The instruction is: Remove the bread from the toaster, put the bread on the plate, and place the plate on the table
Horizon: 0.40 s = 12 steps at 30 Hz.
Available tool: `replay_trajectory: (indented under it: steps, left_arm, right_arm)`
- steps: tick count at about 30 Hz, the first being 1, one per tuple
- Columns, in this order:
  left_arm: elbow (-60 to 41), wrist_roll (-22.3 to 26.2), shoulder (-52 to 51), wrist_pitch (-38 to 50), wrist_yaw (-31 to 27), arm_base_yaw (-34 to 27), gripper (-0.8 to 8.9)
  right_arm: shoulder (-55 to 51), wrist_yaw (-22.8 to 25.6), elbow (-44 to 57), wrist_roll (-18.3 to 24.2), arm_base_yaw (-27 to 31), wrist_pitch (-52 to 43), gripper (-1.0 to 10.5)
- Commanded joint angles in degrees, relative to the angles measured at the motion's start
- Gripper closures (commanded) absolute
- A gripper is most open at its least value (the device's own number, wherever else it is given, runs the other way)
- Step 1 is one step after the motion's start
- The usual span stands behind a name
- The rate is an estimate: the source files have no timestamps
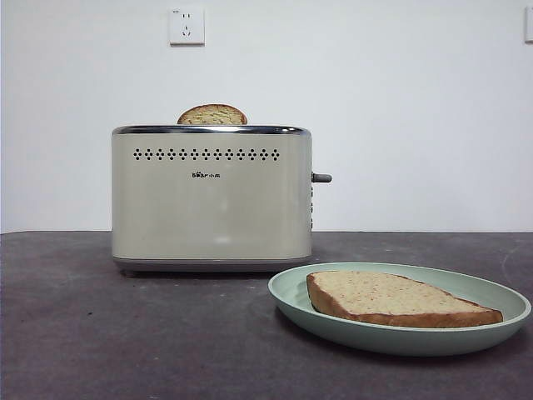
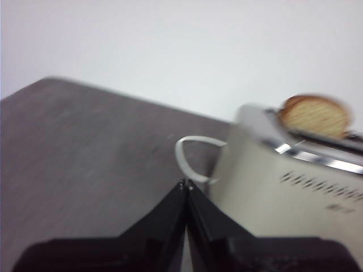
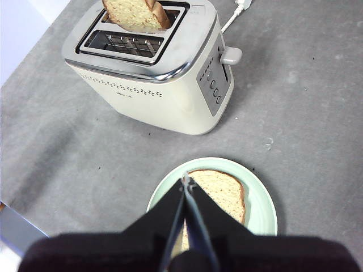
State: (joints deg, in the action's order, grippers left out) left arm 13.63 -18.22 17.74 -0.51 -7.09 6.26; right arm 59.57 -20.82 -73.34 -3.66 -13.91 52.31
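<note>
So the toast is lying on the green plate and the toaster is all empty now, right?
Not quite. The toast does lie flat on the green plate, but the toaster is not empty. The front view shows a second slice poking its domed top out of the toaster, and the right wrist view shows it standing in one slot while the other slot is bare.

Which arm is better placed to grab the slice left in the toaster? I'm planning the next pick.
Left, probably. The left gripper, jaws shut, is held well back from the toaster, with the second slice ahead of it. The right gripper hangs over the plate and its bread.
</note>
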Motion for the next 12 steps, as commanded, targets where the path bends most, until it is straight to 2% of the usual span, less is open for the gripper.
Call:
replay_trajectory:
  steps: [1, 4, 7, 10, 12]
  left_arm:
    - [-5.2, -2.2, -4.5, -0.3, 0.1, -2.8, 8.17]
    - [-9.3, -4.7, -8.8, -3.0, -0.1, -5.5, 8.17]
    - [-11.5, -5.3, -11.6, -6.8, 0.0, -6.8, 8.17]
    - [-12.3, -4.3, -14.0, -11.5, 0.1, -7.1, 8.17]
    - [-12.3, -1.8, -15.6, -12.7, 0.9, -7.1, 8.17]
  right_arm:
    - [0.0, 0.2, 0.3, -0.3, -0.1, -0.2, 9.5]
    - [0.0, 0.2, 0.3, -0.3, -0.1, -0.2, 9.5]
    - [0.0, 0.2, 0.3, -0.3, -0.1, -0.2, 9.5]
    - [0.0, 0.2, 0.3, -0.3, -0.1, -0.2, 9.5]
    - [0.0, 0.2, 0.3, -0.3, -0.1, -0.2, 9.5]
